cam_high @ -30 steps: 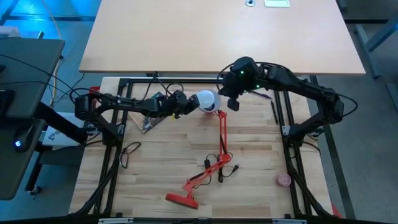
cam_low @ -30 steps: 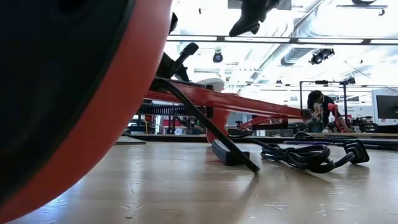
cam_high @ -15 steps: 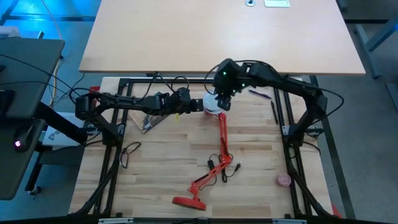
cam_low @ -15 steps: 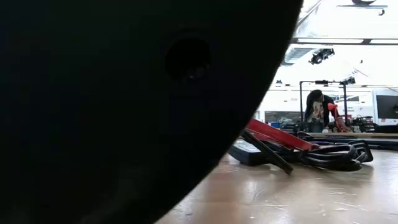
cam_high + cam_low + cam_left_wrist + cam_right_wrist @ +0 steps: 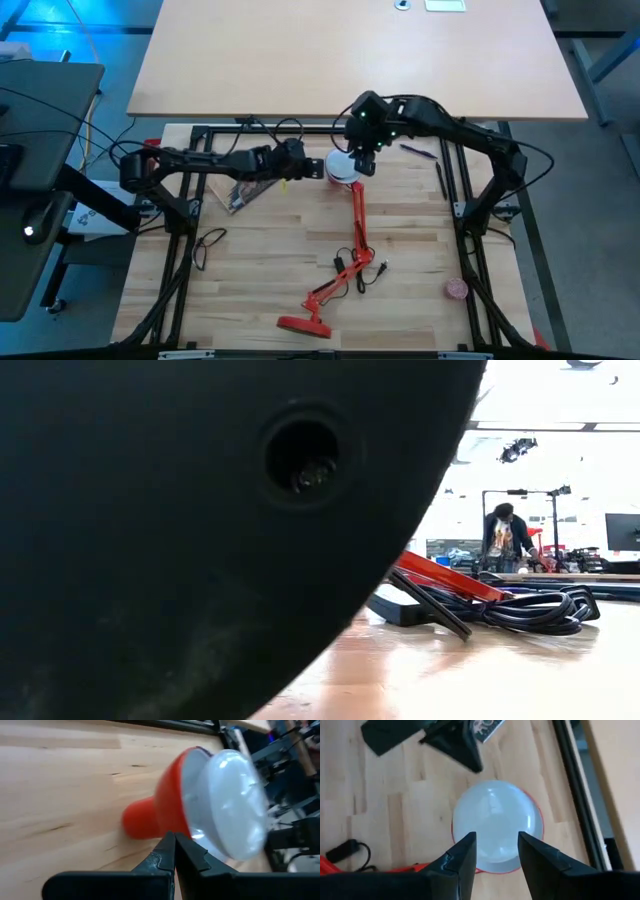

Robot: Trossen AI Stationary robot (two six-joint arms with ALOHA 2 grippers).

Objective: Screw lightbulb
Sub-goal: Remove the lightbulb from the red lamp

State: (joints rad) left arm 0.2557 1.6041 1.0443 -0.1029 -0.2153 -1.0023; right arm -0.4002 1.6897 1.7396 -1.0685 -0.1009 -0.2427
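High view only gives the layout: both grippers meet at the lamp shade (image 5: 342,170) at the far middle of the table (image 5: 260,300), with the lamp's red arm (image 5: 358,222) running back to its base (image 5: 300,323); bulb detail is hidden under the right arm there. Right wrist view fills that in: right gripper (image 5: 495,851) sits directly over the lightbulb (image 5: 496,822), fingers (image 5: 464,855) partly apart, straddling the white dome, which sits in the red-rimmed shade (image 5: 539,817); can't tell whether the pads actually touch the glass. Left wrist view shows it side-on: bulb (image 5: 232,802) seated in the shade's mouth (image 5: 167,800), shade with its mouth facing up. Left gripper (image 5: 174,851) has fingers pressed together, holding nothing, tips just beside the shade's rim; its dark fingers also show ahead of the right gripper, just beyond the bulb. Low view is nearly useless: a big dark round shape (image 5: 200,510) blocks most of it; past it only the lamp arm (image 5: 445,575), a coiled black cable (image 5: 530,610) and a person (image 5: 500,535) far off in the room
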